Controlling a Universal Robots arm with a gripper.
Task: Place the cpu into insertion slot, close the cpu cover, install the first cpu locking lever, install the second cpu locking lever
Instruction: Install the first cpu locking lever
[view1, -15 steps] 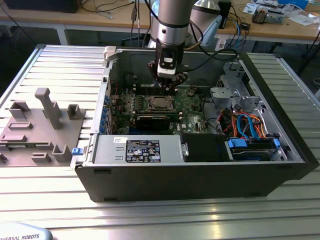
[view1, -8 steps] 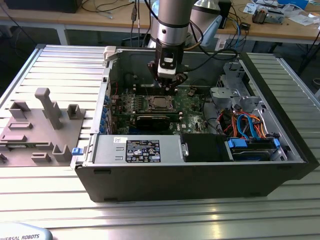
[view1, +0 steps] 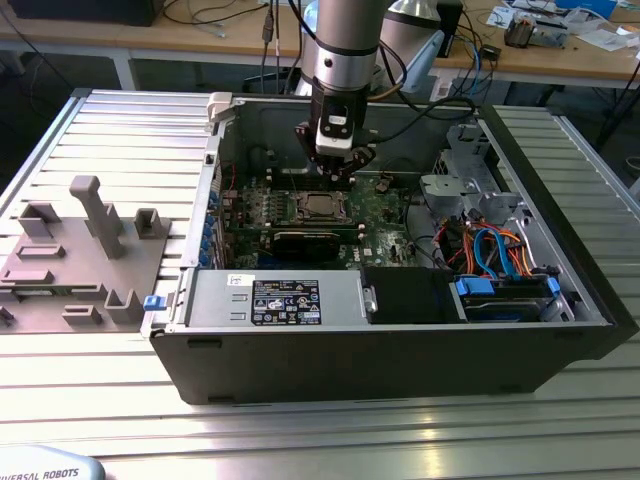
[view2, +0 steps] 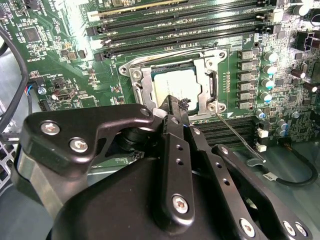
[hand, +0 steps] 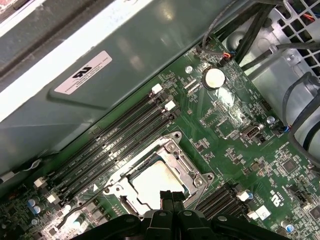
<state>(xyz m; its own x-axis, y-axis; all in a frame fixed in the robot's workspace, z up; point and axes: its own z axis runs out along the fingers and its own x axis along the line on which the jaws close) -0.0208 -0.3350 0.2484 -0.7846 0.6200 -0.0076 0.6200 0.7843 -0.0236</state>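
Observation:
The cpu, a silver-grey square, lies in the insertion slot on the green motherboard. Over it lies the cpu cover, its metal frame flat around the chip's edges. A thin wire locking lever sticks out from one socket corner, away from the frame. My gripper hangs just above the socket's far edge, and its black fingertips are shut together with nothing between them. In the first wrist view the gripper sits at the edge of the cpu and the cover.
The open computer case walls in the board. Black memory slots run on both sides of the socket. A long black card lies in front, with a drive cage and coloured cables on the exterior view's right. A grey fixture block stands outside the case on the exterior view's left.

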